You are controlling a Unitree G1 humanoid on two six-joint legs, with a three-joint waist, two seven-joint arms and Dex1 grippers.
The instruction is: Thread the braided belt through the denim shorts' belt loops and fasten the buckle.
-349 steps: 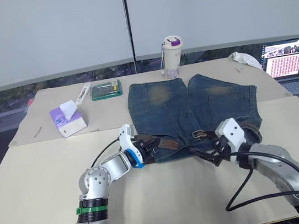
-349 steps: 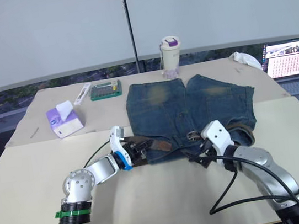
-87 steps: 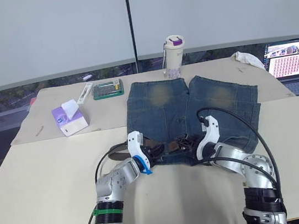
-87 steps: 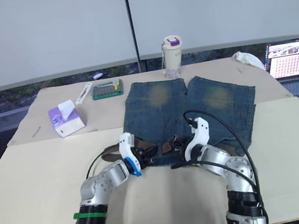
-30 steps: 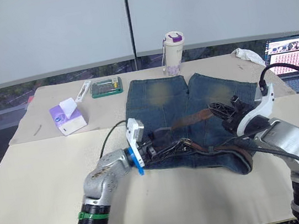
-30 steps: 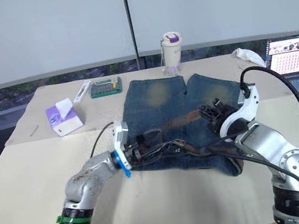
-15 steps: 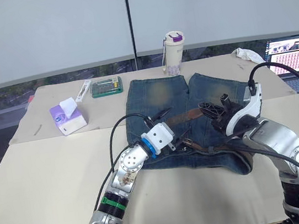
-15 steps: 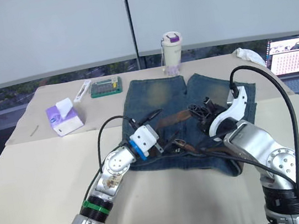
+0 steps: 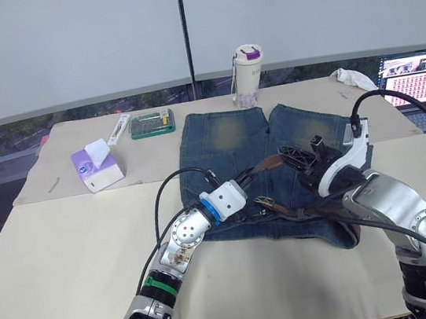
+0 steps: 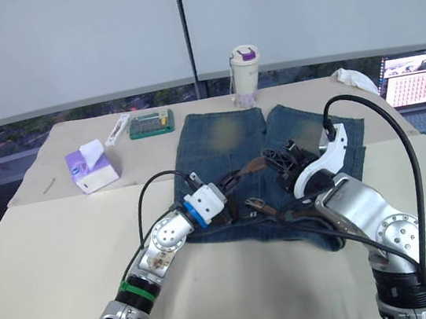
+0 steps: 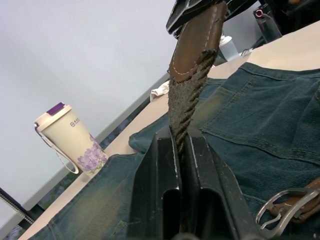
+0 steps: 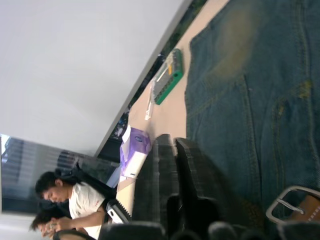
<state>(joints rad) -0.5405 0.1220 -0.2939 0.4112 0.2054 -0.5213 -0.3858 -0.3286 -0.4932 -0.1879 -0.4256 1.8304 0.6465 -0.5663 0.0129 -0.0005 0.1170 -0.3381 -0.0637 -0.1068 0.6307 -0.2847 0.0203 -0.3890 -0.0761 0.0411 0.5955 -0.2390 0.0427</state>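
The denim shorts (image 9: 226, 138) lie flat on the table, waistband towards me. The braided belt (image 9: 315, 210) runs along the waistband, and its free end (image 11: 192, 75) rises off the cloth. My left gripper (image 9: 238, 184) is shut on that braided end, just below the leather tip. My right gripper (image 9: 298, 154) hovers over the right leg, its fingers (image 12: 159, 165) shut on the tip. The silver buckle (image 11: 280, 207) lies on the denim near the waistband's middle. The belt loops are too small to make out.
A lidded cup (image 9: 248, 75) stands behind the shorts. A purple tissue pack (image 9: 96, 166), a green box (image 9: 151, 126) and a white stick (image 9: 120, 130) sit at the back left. A white cloth (image 9: 352, 79) and a laptop (image 9: 417, 87) are at the back right. People (image 12: 60, 200) sit beyond the table.
My left gripper swung from the waistband's left edge over to the belt's raised end and shut on it. The right gripper's fingers closed on the tip.
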